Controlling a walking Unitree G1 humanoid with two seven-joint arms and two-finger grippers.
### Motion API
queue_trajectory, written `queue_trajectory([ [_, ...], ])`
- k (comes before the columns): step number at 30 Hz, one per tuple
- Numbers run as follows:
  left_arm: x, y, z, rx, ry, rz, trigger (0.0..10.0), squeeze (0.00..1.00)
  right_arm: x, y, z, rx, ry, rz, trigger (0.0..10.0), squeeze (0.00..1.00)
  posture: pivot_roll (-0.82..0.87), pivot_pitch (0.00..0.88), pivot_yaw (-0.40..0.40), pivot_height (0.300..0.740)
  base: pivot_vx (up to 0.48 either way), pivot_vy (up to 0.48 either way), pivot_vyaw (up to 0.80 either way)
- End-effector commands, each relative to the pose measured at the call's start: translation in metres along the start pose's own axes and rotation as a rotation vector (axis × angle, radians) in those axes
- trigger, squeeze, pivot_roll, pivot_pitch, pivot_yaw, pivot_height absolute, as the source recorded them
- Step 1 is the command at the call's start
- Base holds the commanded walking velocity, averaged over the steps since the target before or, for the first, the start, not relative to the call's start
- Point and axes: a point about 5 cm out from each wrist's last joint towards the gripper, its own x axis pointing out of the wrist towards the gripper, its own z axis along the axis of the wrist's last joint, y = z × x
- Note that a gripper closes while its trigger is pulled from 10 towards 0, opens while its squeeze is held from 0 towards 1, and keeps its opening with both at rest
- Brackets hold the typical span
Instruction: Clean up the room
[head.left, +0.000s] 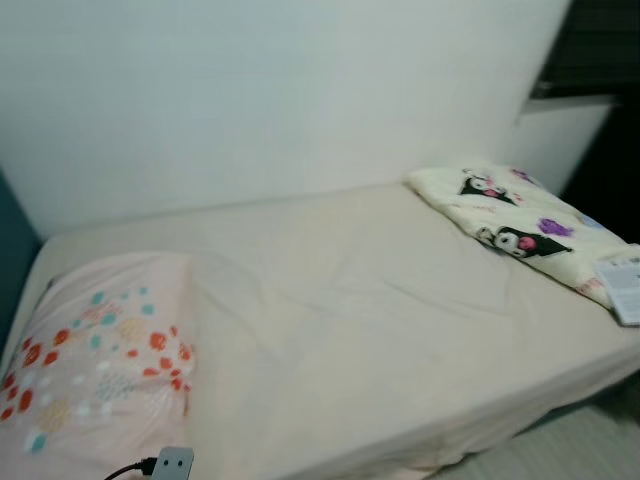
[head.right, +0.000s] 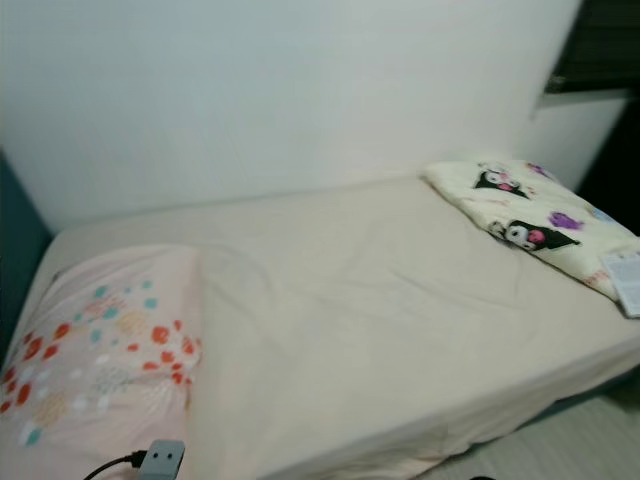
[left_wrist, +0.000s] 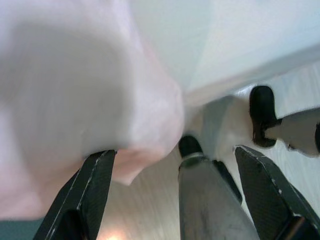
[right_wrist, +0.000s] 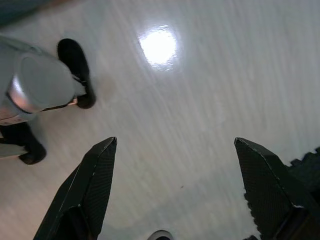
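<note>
Fingers (right_wrist: 100, 185) spread over glossy floor (right_wrist: 200, 100), smooth bed (head.left: 380, 320) ahead

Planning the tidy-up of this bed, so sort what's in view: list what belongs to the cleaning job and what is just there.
Belongs to the job:
- bed, sheet wrinkled
- floral pillow at the robot's left end
- cartoon-print blanket, folded at the right end
- paper lying on the blanket's near corner

Just there:
- grey plug with black cable at the near edge
- white wall
- pale floor

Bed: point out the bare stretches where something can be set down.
The middle of the bed is bare, between the floral pillow and the cartoon blanket. The near left corner is crowded by the pillow and a grey plug.
</note>
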Motion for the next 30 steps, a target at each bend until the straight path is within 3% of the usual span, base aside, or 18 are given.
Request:
queue_trajectory([
  [1,-0.002,0.007,-0.013,-0.002,0.046,0.029,10.0,0.0,0.0,0.0,0.006,-0.026,-0.026,0.0,10.0,0.0,-0.01,0.0,-0.046,0.74,0.0,0.0,0.0],
  [7,-0.006,0.021,-0.032,0.004,0.113,0.089,10.0,0.0,0.0,0.001,0.007,-0.029,-0.031,0.0,10.0,0.0,-0.01,0.0,-0.048,0.74,-0.285,0.0,0.0],
  [16,-0.008,0.03,-0.037,0.023,0.142,0.083,10.0,0.0,0.0,0.002,0.008,-0.036,-0.027,0.006,10.0,0.0,0.01,0.0,-0.045,0.74,-0.107,0.0,0.0],
  [20,-0.008,0.033,-0.038,-0.006,0.151,0.087,10.0,0.0,0.0,0.002,0.008,-0.038,-0.03,0.009,10.0,0.0,0.0,0.0,-0.042,0.74,0.0,0.0,0.0],
  [24,-0.006,0.026,-0.034,-0.016,0.157,0.062,10.0,0.0,0.0,0.002,0.009,-0.041,-0.033,0.01,10.0,0.0,0.0,0.0,-0.043,0.74,0.0,0.0,0.0],
  [30,-0.005,0.016,-0.032,-0.012,0.165,0.045,10.0,0.0,0.0,0.001,0.009,-0.045,-0.033,0.01,10.0,0.0,0.0,0.0,-0.045,0.74,0.0,-0.418,0.0],
])
